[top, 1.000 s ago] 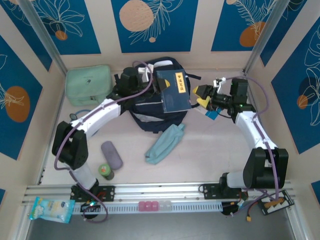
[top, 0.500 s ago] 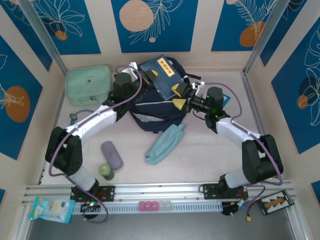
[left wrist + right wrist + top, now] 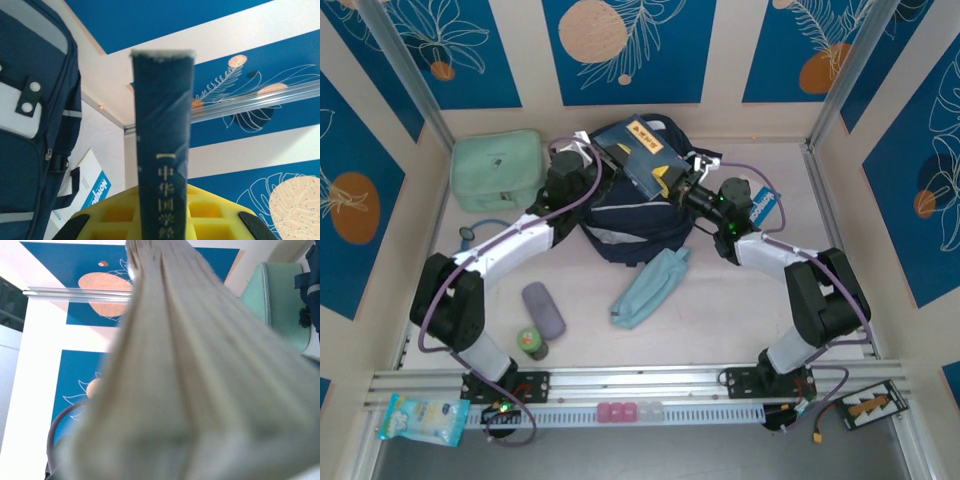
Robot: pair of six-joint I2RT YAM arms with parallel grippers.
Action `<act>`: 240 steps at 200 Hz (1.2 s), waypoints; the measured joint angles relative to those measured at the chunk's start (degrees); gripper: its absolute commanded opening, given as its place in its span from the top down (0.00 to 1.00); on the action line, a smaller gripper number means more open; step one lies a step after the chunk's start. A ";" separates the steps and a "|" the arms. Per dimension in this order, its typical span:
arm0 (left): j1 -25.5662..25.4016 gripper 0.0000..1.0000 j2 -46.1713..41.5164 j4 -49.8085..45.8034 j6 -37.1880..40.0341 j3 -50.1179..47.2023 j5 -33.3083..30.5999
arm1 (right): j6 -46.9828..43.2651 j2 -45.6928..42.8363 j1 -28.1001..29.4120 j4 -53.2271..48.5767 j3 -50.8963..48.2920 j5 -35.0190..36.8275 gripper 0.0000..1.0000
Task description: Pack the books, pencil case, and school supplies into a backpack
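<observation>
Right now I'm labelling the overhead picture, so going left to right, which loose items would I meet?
Light-blue packet → greyish-purple case → light-blue pencil pouch → white-and-blue box. The green bottle and mint-green bag overlap others sideways, so they are left out.

Mint-green bag (image 3: 496,170) (far left), green bottle (image 3: 531,343)

1. Backpack (image 3: 638,236): navy, white trim stripes and patches.
2. Book (image 3: 638,155): dark blue cover, yellow label, gold characters on spine.
3. Pencil case (image 3: 650,287): light blue.
4. Case (image 3: 543,310): greyish purple.
5. Bag (image 3: 497,170): mint green.
6. Walls (image 3: 620,50): blue panels, white leaf lines, orange discs.
</observation>
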 measured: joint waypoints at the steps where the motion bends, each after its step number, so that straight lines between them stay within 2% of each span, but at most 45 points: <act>1: -0.02 0.72 -0.02 -0.22 0.13 0.00 -0.02 | -0.17 -0.04 0.02 -0.02 -0.07 0.04 1.00; 8: -0.04 0.58 -0.26 -1.40 0.48 0.00 -0.24 | -0.74 -0.61 0.09 -0.24 -1.05 0.70 1.00; 20: -0.24 0.44 -1.22 -4.61 2.01 0.00 -0.98 | -1.90 -2.56 -0.20 -3.02 -2.67 2.23 1.00; 32: -0.26 0.25 -2.58 -8.20 5.16 0.20 -1.99 | -4.26 -5.07 -1.20 -7.37 -3.69 3.52 1.00; 37: -0.26 0.05 -3.13 -10.12 7.21 0.46 -2.51 | -5.64 -6.49 -1.84 -9.81 -3.93 4.15 1.00; 41: -0.26 0.00 -3.48 -11.61 7.82 0.83 -3.04 | -6.32 -7.34 -2.21 -11.41 -3.98 4.48 1.00; 95: -0.26 0.00 -2.99 -32.02 34.21 6.88 -5.99 | -20.33 -22.77 -10.93 -32.20 -4.50 7.56 1.00; 136: -0.44 0.00 5.44 -44.28 58.73 16.04 -3.80 | -27.04 -29.53 -16.48 -44.85 -6.51 9.22 1.00; 171: -1.07 0.09 16.28 -54.95 75.41 28.96 -1.49 | -28.30 -31.80 -20.41 -49.48 -9.81 8.83 1.00; 193: -1.29 0.09 22.58 -60.96 84.43 35.60 -0.85 | -28.26 -32.63 -22.18 -50.95 -11.54 8.28 1.00; 240: -2.14 0.10 29.05 -71.25 97.04 42.14 4.31 | -28.09 -32.85 -23.10 -51.98 -12.37 6.95 1.00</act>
